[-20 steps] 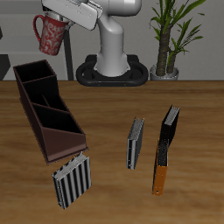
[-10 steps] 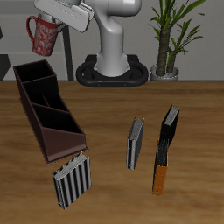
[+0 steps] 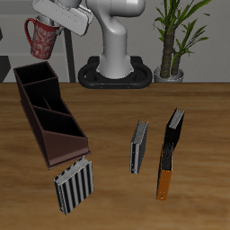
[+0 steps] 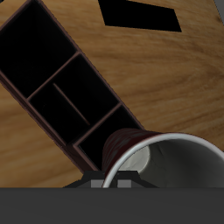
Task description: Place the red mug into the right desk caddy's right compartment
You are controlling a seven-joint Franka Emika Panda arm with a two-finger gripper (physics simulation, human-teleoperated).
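One mug (image 3: 43, 38) hangs from your tool (image 3: 63, 16), which pinches it by the rim, so it sits tilted with its handle toward the outside, high above the surface (image 3: 117, 108) and apart from everything on it. Below and in front of the tool lies the brown caddy (image 3: 36, 121), and the wrist view shows its sections past the mug's rim (image 4: 166, 157). The plain end section (image 3: 36, 74) is the one closest beneath the tool, and the sections with the slanted divider run away from it. Several things could go wrong from here. That end section looks only slightly wider than the mug, so a descent that is off-centre would likely land the base on a wall or the cross divider and tip it. With the mug tilted, its lower edge would probably touch first and roll it over. A rim pinch may also let the mug swing or slip if you move sharply. Letting go from this height would probably bounce it out.
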